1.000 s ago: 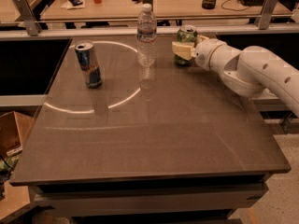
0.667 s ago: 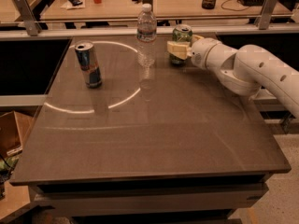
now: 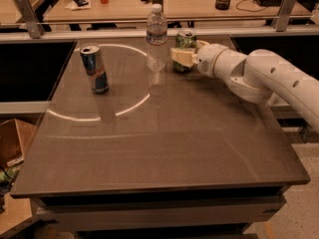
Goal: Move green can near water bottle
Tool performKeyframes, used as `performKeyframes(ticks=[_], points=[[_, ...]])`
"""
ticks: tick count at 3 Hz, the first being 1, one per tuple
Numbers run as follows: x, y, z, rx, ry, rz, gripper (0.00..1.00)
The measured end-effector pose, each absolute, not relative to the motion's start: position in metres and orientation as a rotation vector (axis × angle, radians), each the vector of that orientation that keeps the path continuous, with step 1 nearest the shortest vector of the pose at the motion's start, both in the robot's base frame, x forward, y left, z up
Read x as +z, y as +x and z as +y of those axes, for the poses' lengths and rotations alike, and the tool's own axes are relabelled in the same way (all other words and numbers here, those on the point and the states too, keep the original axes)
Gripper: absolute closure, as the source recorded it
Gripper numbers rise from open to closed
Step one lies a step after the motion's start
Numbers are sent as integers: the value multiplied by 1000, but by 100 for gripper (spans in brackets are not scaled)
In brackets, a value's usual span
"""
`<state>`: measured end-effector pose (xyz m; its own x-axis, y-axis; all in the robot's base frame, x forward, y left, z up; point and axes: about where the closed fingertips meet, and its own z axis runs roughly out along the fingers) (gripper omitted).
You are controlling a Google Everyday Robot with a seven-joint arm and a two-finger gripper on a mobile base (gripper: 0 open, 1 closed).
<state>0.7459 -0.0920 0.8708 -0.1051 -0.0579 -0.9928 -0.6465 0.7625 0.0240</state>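
Observation:
The green can (image 3: 185, 43) stands at the back of the grey-brown table (image 3: 159, 143), just right of the water bottle (image 3: 156, 39), which is clear with a white cap and a thin label band. My gripper (image 3: 183, 57) reaches in from the right on a white arm and is shut on the green can; its pale fingers (image 3: 180, 56) wrap the can's lower half. A small gap shows between can and bottle.
A taller blue-and-silver can (image 3: 94, 69) stands at the table's back left. A metal rail (image 3: 99, 33) runs behind the table. Beyond it a wooden desk (image 3: 134, 4) carries a red cup, a black cup and small items. A cardboard box (image 3: 12, 143) sits on the floor at left.
My gripper has carried the green can leftward along the table's back edge, closing most of the gap to the water bottle. The bottle and the blue can have not moved.

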Motion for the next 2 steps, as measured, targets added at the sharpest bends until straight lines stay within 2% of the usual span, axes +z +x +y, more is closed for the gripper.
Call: performKeyframes(ticks=[1, 2], points=[[871, 745, -91, 548, -577, 1620, 83], [872, 745, -91, 549, -577, 1620, 59]])
